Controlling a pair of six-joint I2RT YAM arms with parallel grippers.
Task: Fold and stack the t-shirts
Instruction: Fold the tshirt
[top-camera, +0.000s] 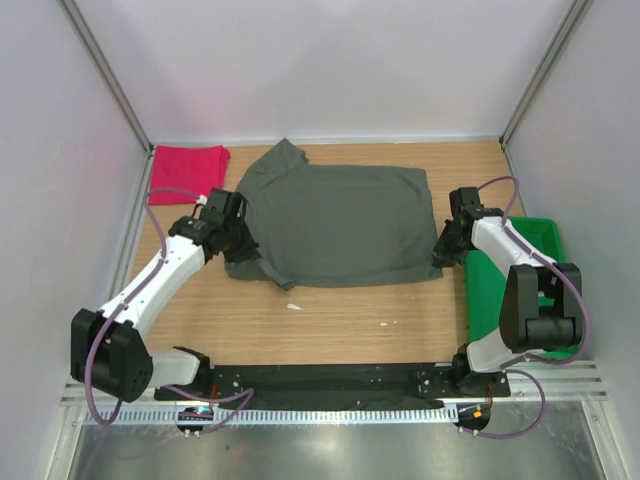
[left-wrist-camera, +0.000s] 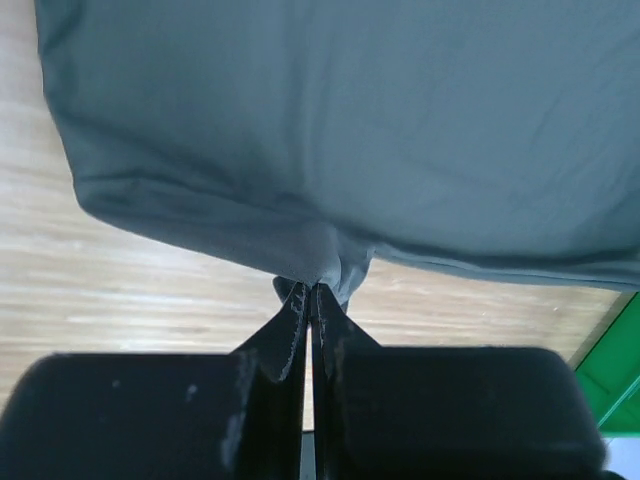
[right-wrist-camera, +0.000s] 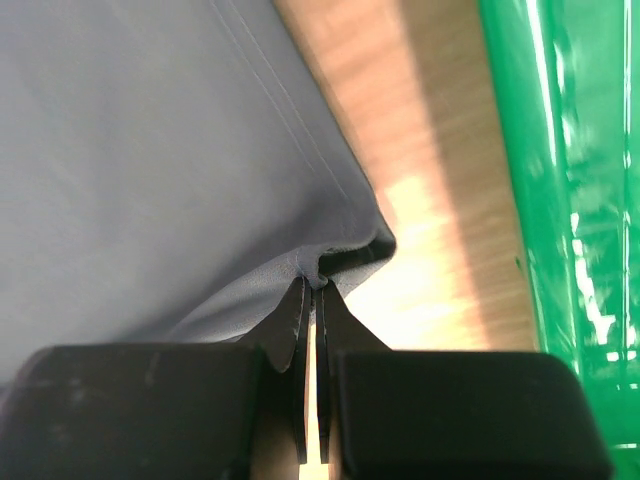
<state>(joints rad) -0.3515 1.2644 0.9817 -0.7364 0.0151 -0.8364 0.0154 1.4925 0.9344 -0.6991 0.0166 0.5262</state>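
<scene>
Step in hand: judging from the two grips, the arms are starting a fold of the dark grey-olive t-shirt (top-camera: 335, 225); the stacking is not yet done.
Grey t-shirt: it is lying spread flat in the middle of the wooden surface (top-camera: 340, 325), with the collar pointing to the far left.
Red t-shirt (top-camera: 188, 165): it is lying already folded at the far left corner, just beside the grey one's collar end.
Left tool (left-wrist-camera: 312, 292): its fingers are pressing together on a small pinch of the shirt's near edge, close to the left corner.
Right tool (right-wrist-camera: 318, 285): it is clamping the hem at the near right corner, with the green tray (top-camera: 482, 300) near on its right.
Next move: I think both tools are needing to rise together and carry the near edge over towards the far edge, keeping the cloth stretched between them.
Arm pose: both arms are reaching forward and low, the left one stretched out diagonally, the right one bent sharply at the elbow over the tray.
</scene>
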